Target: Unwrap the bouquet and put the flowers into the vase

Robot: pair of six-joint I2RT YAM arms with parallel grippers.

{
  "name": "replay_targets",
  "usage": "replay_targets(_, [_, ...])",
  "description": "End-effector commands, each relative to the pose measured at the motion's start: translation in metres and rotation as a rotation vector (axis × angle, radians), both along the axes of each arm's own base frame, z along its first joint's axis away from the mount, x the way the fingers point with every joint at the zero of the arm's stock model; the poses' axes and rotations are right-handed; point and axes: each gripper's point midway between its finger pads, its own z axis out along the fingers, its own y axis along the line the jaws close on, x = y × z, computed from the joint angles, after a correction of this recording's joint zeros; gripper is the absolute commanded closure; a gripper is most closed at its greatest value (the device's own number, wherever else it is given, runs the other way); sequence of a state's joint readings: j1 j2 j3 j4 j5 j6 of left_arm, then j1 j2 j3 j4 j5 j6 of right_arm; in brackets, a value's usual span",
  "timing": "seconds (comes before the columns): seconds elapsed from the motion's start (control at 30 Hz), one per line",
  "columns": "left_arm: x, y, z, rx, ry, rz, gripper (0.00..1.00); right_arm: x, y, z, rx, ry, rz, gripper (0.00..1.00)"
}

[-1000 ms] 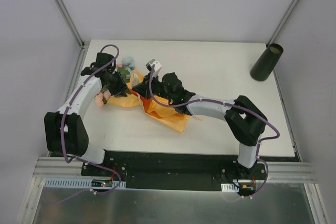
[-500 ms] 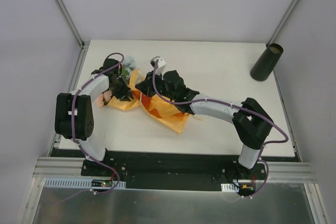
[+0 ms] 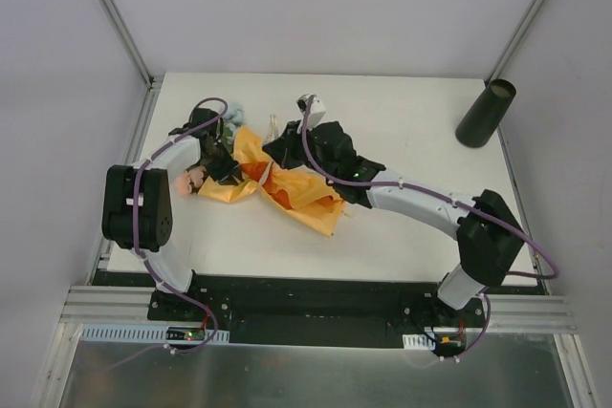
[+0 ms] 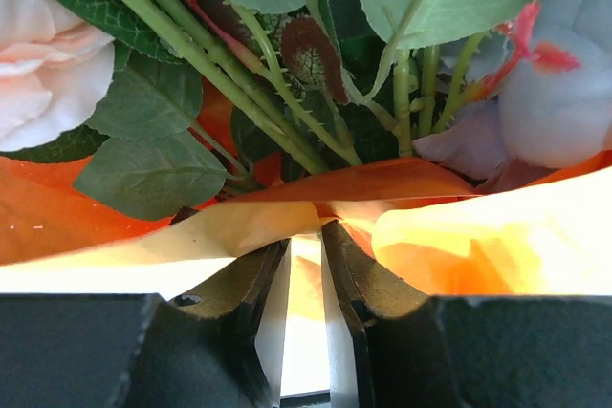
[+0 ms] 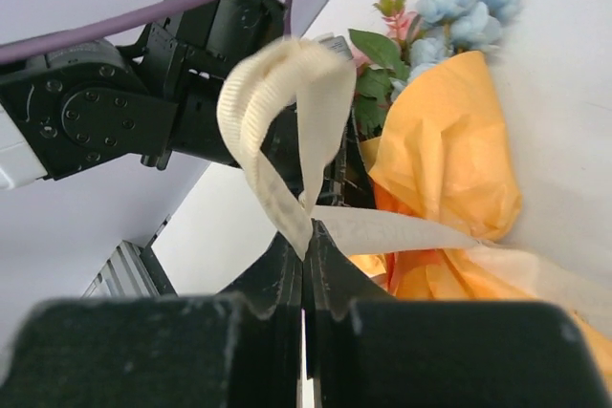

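Bouquet, table's 9 o'clock, vase at 2 o'clock: orange wrap pinched by left gripper, cream ribbon clamped in right gripper; ribbon best drawn off steadily, wrap held anchored.

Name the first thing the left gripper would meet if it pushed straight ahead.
The left gripper pinches crinkly orange wrapping paper; beyond that fold, thin green flower stems probably come first, depth being unclear.
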State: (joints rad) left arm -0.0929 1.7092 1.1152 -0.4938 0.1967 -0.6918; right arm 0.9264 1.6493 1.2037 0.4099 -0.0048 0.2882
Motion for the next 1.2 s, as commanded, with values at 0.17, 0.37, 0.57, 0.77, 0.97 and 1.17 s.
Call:
replay_targets(0.17, [-0.003,0.012,-0.02,0.086,0.038,-0.006,0.78,0.001,-0.061,0.118,0.231,-0.052,-0.147,1.0])
replay_targets(0.37, [-0.005,0.013,-0.022,0.088,0.044,-0.006,0.78,-0.003,-0.077,0.131,0.232,-0.096,-0.17,1.0])
replay_targets(0.57, [-0.006,0.015,-0.022,0.102,0.041,-0.008,0.77,0.002,-0.099,0.154,0.244,-0.143,-0.235,1.0])
replay_targets(0.77, [-0.006,0.015,-0.025,0.103,0.05,-0.006,0.77,-0.015,-0.114,0.191,0.292,-0.156,-0.208,1.0])
replay_targets(0.97, [-0.006,0.015,-0.026,0.102,0.052,-0.007,0.76,-0.036,-0.107,0.182,0.322,-0.076,-0.108,1.0])
replay_targets(1.17, [-0.005,0.015,-0.026,0.106,0.051,-0.008,0.75,-0.048,-0.113,0.197,0.347,-0.105,-0.077,1.0])
